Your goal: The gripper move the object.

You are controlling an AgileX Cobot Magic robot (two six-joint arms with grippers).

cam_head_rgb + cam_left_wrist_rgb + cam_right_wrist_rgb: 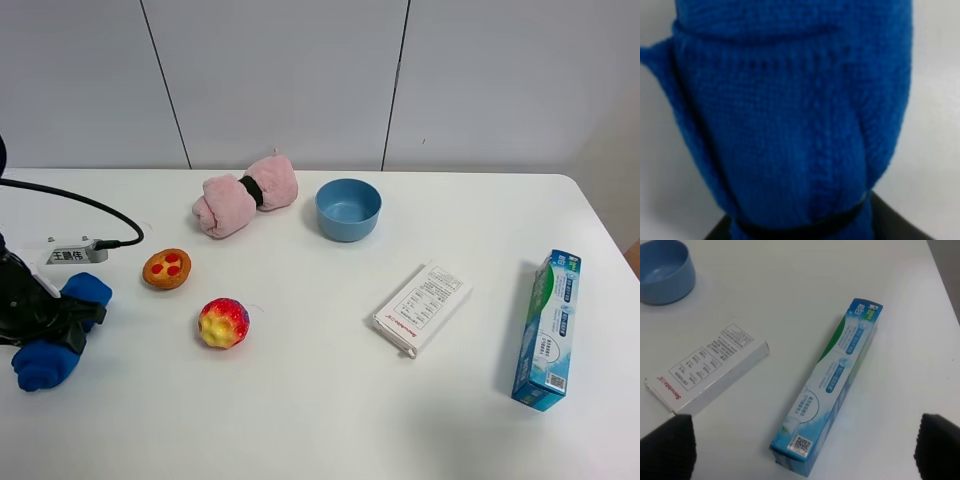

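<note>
filling the left gripper [60, 322] is a plush, rolled blue towel [790, 110].

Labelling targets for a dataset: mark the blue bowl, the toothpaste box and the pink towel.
blue bowl [348, 214], exterior high view, inside bottom.
toothpaste box [546, 330], exterior high view, top face.
pink towel [224, 208], exterior high view, left roll.

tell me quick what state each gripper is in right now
left gripper: closed on the blue rolled cloth towel.
right gripper: open, jaws wide apart, holding nothing.
</note>
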